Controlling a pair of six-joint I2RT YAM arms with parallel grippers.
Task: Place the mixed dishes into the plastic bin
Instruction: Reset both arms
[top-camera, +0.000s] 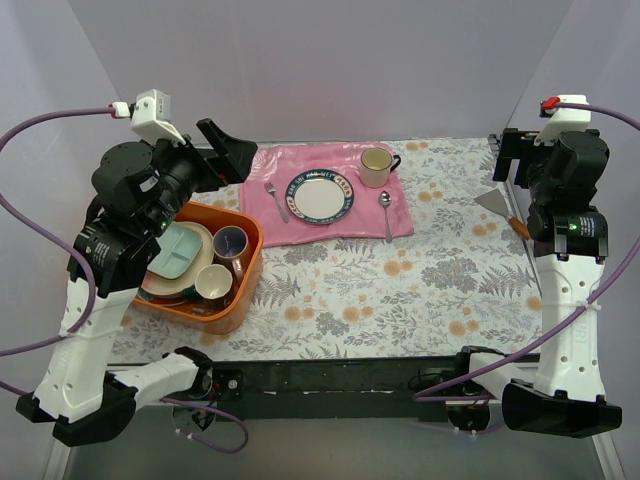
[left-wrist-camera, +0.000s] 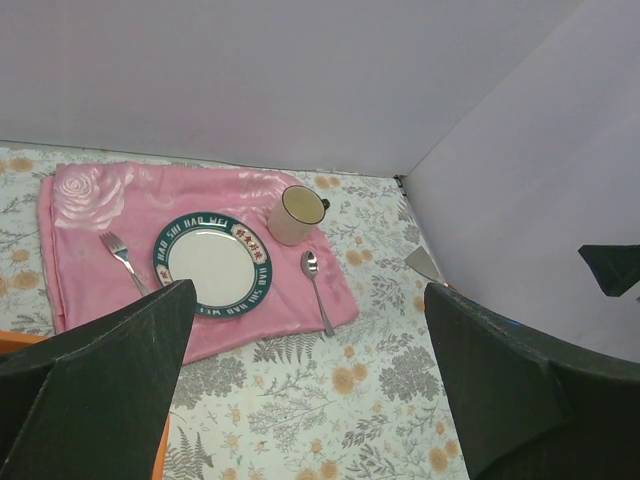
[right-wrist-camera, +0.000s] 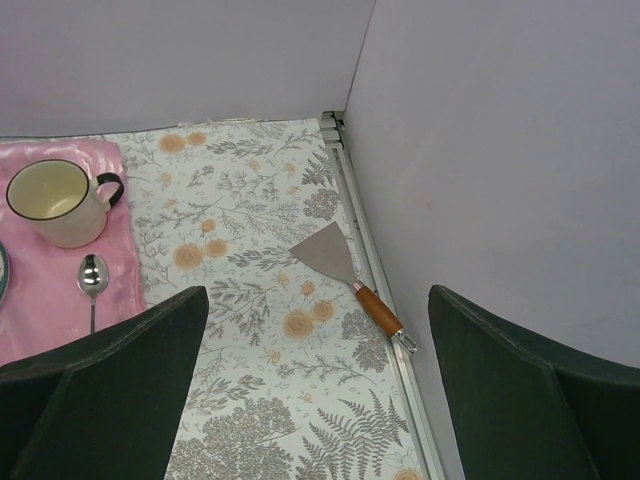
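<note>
Fixed camera looked down from the near edge, wrist cameras hung high, faced the far wall (left-wrist-camera: 300, 80), both caught cream mug (right-wrist-camera: 55, 203), spoon (right-wrist-camera: 92, 280)

The surface (top-camera: 400, 290) is covered with a pale sheet printed with grey ferns and orange flowers. Three things lie straight on it. A pink mat (top-camera: 300, 232) is spread flat at the far middle, its back edge close to the rear wall. An orange bin (top-camera: 240, 292) sits at the left, its far right corner just beside the mat's near left corner. A spatula (top-camera: 497, 203) with a wooden handle lies flat at the far right, well apart from the mat, its handle end against the rail at the foot of the right wall.
</note>
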